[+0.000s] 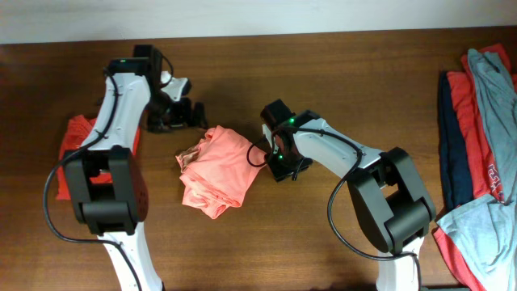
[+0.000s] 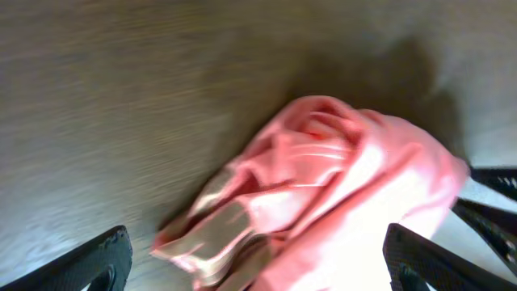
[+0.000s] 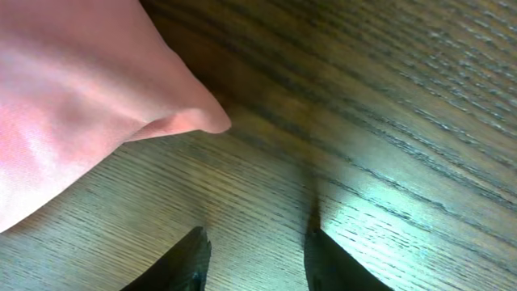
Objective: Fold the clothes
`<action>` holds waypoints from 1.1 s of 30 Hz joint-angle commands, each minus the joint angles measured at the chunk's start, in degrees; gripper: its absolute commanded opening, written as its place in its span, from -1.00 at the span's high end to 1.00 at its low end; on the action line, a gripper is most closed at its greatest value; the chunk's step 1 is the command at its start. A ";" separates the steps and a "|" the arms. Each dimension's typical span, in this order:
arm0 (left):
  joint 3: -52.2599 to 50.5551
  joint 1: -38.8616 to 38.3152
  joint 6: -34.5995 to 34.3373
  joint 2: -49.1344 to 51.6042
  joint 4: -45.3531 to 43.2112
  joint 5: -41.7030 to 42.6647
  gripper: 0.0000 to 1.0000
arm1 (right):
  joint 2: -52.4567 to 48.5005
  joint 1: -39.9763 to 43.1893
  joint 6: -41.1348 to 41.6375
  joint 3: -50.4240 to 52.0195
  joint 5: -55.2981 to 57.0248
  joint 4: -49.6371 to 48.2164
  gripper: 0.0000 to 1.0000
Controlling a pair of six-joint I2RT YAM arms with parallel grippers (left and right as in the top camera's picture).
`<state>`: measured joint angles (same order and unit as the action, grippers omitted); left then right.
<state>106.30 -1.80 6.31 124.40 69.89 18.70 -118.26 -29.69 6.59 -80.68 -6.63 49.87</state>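
The salmon-pink T-shirt (image 1: 216, 168) lies crumpled in a heap in the middle of the table. My left gripper (image 1: 186, 115) hovers just beyond the heap's far left edge. In the left wrist view its fingers (image 2: 258, 271) are spread wide, with the shiny pink folds (image 2: 323, 186) below and between them, and they hold nothing. My right gripper (image 1: 283, 168) is at the heap's right edge. In the right wrist view its fingers (image 3: 257, 263) are open over bare wood, and a corner of the pink shirt (image 3: 73, 105) lies just ahead to the left, apart from them.
A pile of other clothes (image 1: 477, 121), red, navy and grey-blue, lies along the table's right edge. A red shirt (image 1: 77, 133) lies at the left beside the left arm's base. The table (image 1: 323, 242) is dark wood.
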 commanded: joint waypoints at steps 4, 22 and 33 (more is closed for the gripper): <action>0.42 -3.50 9.94 2.08 0.00 3.63 -0.98 | 0.13 0.63 -0.31 0.02 2.19 0.46 0.13; 0.28 -4.59 11.41 12.22 -0.39 6.21 -0.06 | 0.13 0.63 -0.31 0.07 2.19 0.74 0.13; 0.59 -4.39 12.87 12.09 0.94 6.78 1.00 | 0.17 0.63 -0.35 0.04 2.27 1.46 0.17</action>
<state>106.69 -6.26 18.09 134.69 70.43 25.17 -118.26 -29.65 6.22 -80.73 -5.61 50.87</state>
